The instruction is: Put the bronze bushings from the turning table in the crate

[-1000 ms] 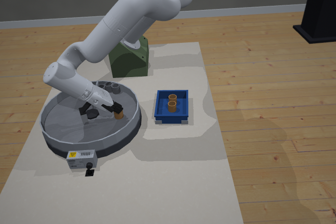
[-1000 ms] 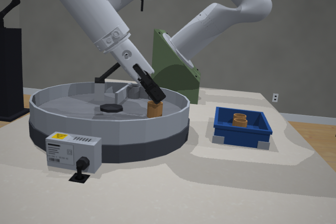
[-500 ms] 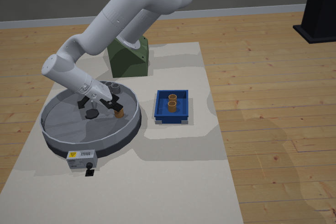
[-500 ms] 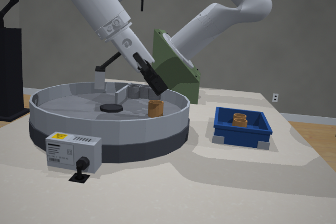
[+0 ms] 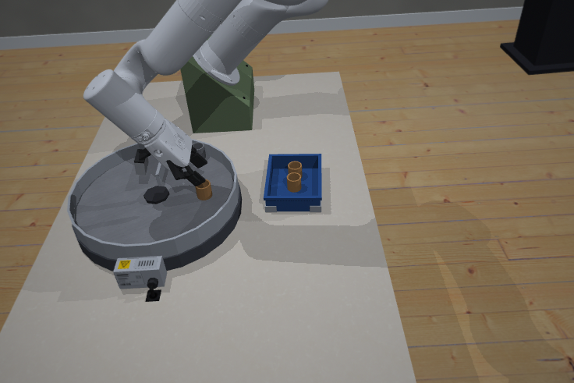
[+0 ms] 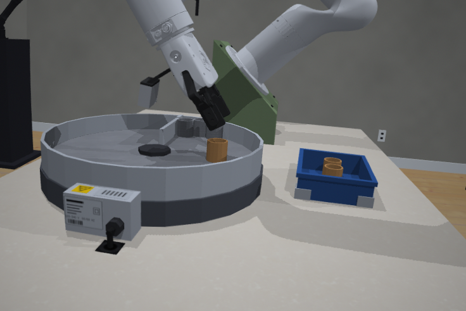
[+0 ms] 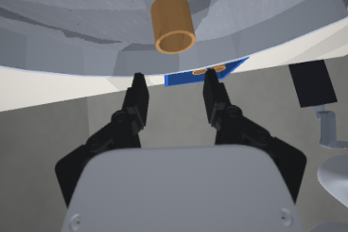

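One bronze bushing [image 5: 203, 190] [image 6: 217, 150] [image 7: 172, 20] stands upright on the turning table [image 5: 115, 230] [image 6: 150, 183] [image 7: 28, 51], near its rim on the crate side. Two bronze bushings stand in the blue crate [image 5: 292, 204] [image 6: 333, 190] [image 7: 177, 80]: a rear one [image 5: 295, 167] [image 6: 332, 161] and a front one [image 5: 293, 182] [image 6: 333, 170]. Several steel bushings stand at the back of the turning table, one steel bushing [image 6: 185, 128] beside the divider; the arm partly hides them. My gripper [image 7: 175, 82] is open and empty, tilted, with its fingertips just above and behind the bronze bushing.
A low divider [image 6: 169, 130] and a dark hub [image 5: 156, 194] [image 6: 154, 149] are on the turning table, inside its raised rim. A grey control box [image 5: 139, 271] [image 6: 102, 211] stands at its front. The green arm base [image 5: 217, 105] [image 6: 244, 100] is behind.
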Action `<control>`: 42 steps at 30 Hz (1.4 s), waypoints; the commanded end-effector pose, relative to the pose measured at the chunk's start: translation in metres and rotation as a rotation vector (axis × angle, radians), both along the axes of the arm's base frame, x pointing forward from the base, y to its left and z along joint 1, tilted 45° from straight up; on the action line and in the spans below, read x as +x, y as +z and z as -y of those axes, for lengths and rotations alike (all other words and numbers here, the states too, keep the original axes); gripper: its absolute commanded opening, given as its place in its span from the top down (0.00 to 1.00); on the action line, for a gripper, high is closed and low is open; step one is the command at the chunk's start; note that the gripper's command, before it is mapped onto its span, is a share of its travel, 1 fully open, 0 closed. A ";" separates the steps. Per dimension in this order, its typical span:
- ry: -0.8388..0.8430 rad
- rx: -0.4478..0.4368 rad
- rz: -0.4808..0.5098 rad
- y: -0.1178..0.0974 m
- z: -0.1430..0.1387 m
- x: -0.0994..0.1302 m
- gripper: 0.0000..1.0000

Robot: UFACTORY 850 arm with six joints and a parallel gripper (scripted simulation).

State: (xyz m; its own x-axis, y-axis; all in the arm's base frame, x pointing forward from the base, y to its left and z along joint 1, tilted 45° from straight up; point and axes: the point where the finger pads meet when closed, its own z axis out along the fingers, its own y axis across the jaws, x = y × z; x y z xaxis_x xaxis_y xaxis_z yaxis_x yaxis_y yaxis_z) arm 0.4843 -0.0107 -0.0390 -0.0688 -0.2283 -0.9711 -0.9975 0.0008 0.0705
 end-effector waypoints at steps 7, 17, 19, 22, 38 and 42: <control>-0.167 -0.127 -0.255 -0.002 0.000 -0.018 0.38; -0.324 -0.239 -0.502 -0.004 0.000 -0.037 0.38; -0.324 -0.239 -0.502 -0.004 0.000 -0.037 0.38; -0.392 -0.287 -0.610 -0.005 0.000 -0.046 0.38; -0.596 -0.431 -0.929 -0.009 -0.001 -0.070 0.38; -0.625 -0.452 -0.974 -0.009 -0.001 -0.074 0.38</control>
